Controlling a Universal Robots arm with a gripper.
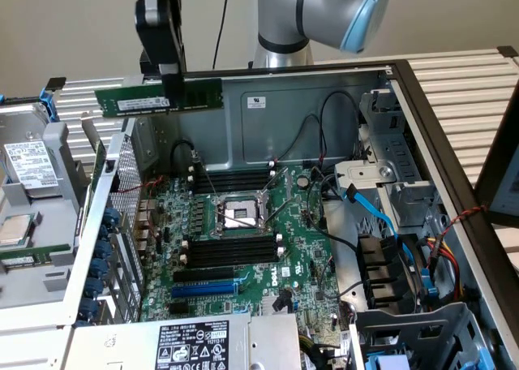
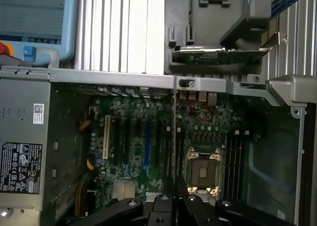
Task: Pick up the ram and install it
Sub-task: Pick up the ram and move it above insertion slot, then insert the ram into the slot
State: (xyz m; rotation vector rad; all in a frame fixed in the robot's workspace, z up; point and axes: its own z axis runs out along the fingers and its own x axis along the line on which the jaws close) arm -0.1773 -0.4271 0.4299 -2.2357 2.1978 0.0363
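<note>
While the gripper [image 1: 172,90] is hanging over the open computer case [image 1: 324,102], its fingers are clamping shut on the ram [image 1: 130,102] near the stick's middle. The ram is floating level, long edge horizontal, up by the case's top rim toward the exterior view's left. It is sitting well apart from the motherboard [image 1: 243,224] and not seated in any slot. Down on the board, black memory slots [image 1: 231,178] are lying on both sides of the CPU socket [image 1: 238,214], and a blue slot [image 1: 204,289] is sitting nearer the power supply [image 1: 190,346]. In the wrist view the gripper [image 2: 174,198] is pinching the ram [image 2: 174,146], which is showing edge-on as a thin line beside the CPU socket [image 2: 202,172].
</note>
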